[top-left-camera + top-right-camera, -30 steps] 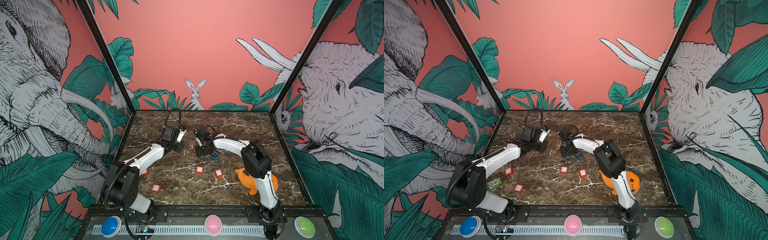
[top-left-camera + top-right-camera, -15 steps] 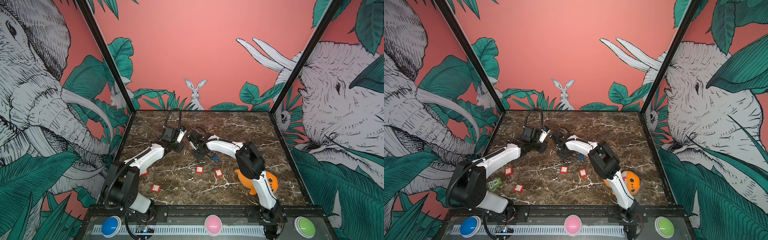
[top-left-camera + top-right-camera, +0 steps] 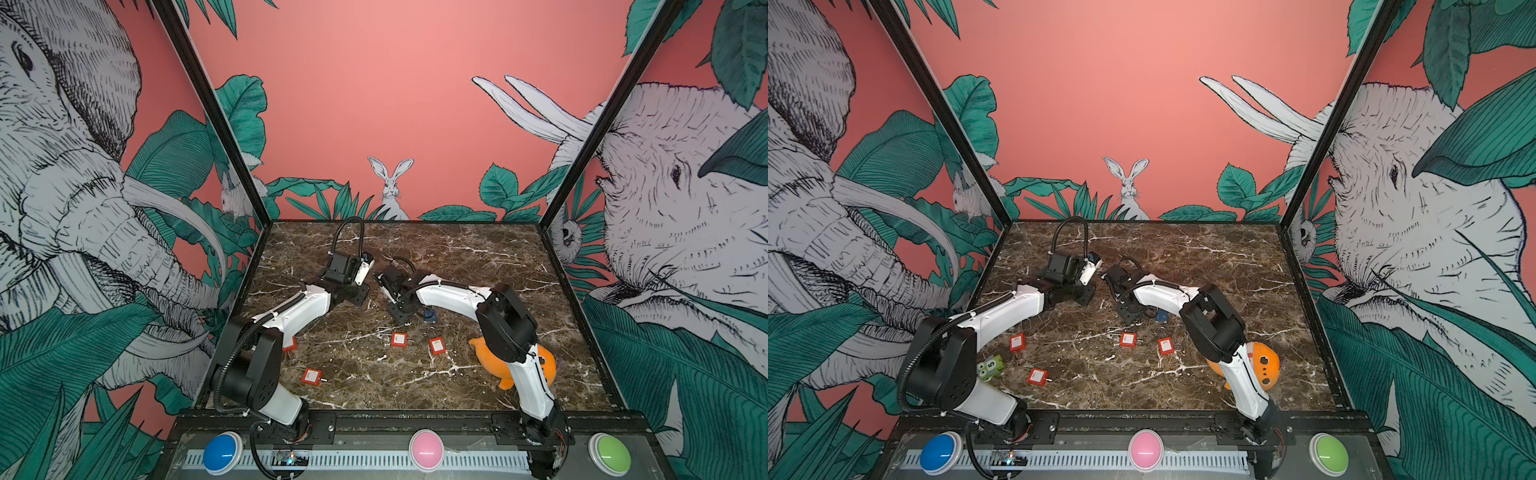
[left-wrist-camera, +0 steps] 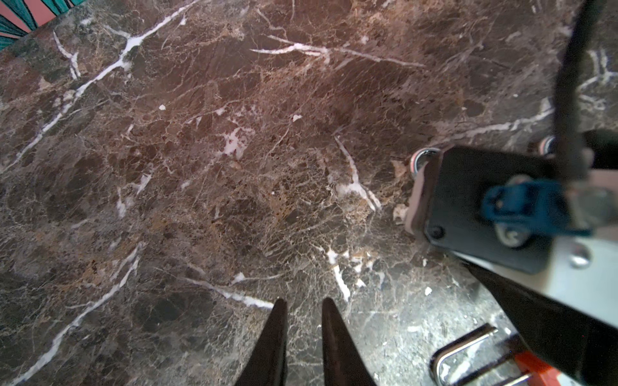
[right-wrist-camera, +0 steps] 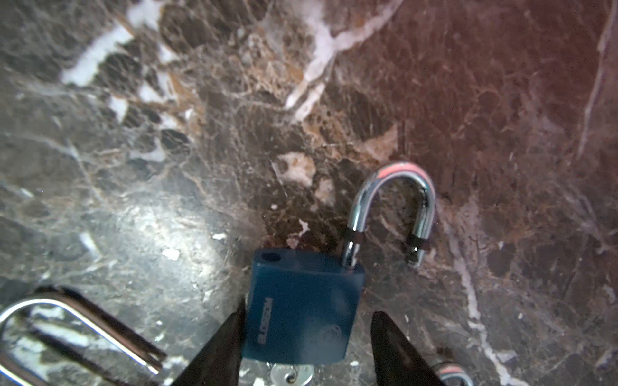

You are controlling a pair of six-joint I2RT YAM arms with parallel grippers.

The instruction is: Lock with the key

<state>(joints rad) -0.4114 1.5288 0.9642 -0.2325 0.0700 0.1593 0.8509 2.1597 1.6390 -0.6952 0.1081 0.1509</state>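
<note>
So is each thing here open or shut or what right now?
blue padlock: shackle popped open, key stuck in its bottom
right gripper: open, blue padlock showing between its jaws
left gripper: open a crack, holding nothing
red padlocks: lying flat; locked or not, too small to tell

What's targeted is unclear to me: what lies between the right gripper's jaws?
The blue padlock, its shackle swung open and a key at its base, lies between the jaws; the right wrist view shows it.
</note>
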